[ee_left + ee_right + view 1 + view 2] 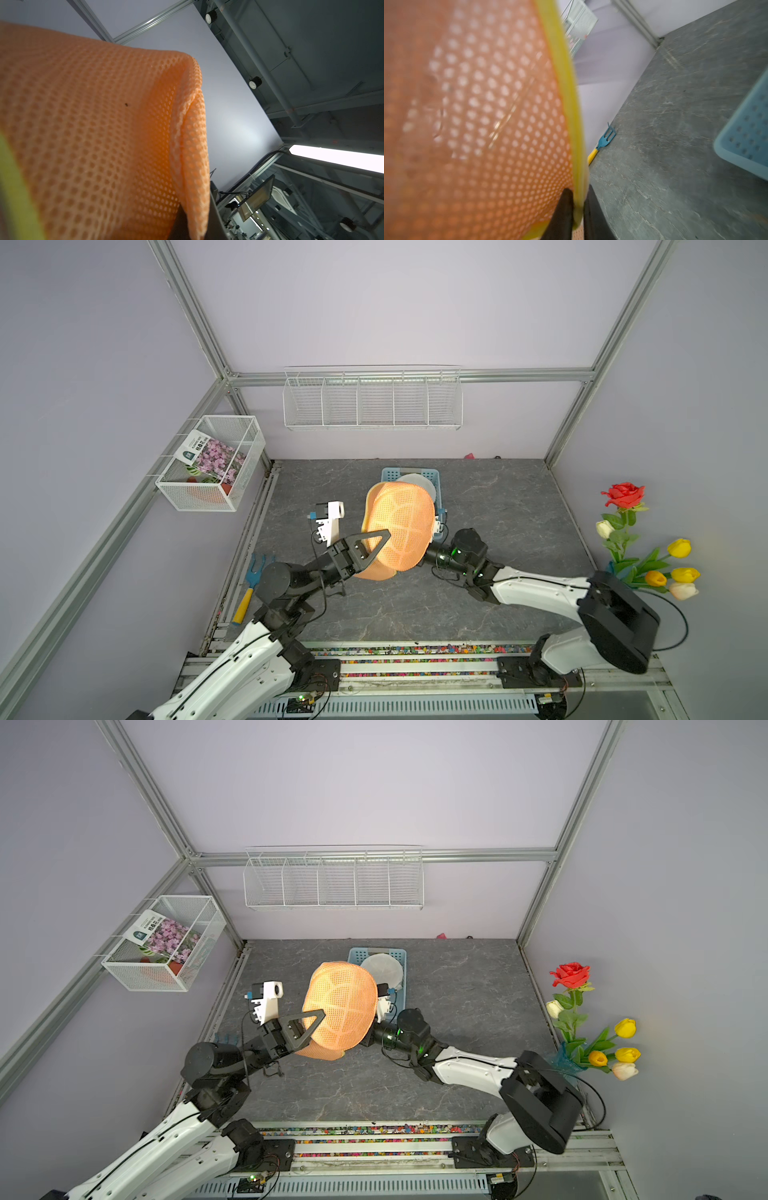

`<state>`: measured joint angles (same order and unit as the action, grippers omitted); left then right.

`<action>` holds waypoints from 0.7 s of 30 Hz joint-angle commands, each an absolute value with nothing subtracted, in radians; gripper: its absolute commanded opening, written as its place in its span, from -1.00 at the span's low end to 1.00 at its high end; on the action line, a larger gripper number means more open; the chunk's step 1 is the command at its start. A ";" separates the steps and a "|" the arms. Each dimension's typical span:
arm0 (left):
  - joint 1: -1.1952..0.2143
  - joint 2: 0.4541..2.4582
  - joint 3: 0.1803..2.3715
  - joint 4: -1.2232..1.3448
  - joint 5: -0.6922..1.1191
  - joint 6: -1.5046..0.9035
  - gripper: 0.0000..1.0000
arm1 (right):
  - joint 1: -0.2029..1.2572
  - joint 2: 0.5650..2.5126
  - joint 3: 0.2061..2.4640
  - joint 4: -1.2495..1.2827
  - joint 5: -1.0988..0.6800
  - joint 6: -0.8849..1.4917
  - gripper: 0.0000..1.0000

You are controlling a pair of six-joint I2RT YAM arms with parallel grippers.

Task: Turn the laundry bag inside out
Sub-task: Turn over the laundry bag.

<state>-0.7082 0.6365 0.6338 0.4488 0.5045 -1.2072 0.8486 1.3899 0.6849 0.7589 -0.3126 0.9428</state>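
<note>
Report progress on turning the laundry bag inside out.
Done: the laundry bag is raised, domed between both arms. In hand: the left gripper is shut on a mesh fold; the right gripper straddles the yellow rim, grip unclear. Left: I cannot tell if the turn is finished; the bag is not yet set down.

Blue basket (pixel 389 475) half behind laundry bag (pixel 399 522)
</note>
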 commanded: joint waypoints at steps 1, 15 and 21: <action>-0.719 0.575 0.797 0.089 0.467 -1.005 -1.00 | 0.837 1.230 0.665 0.405 -0.119 0.814 -0.23; -0.716 0.563 0.810 -0.079 0.293 -1.061 -1.00 | 0.837 0.642 0.726 -0.066 0.065 0.563 0.37; -0.716 0.566 0.753 -0.018 0.216 -1.208 -1.00 | 0.870 0.670 0.751 -0.075 0.036 0.489 0.86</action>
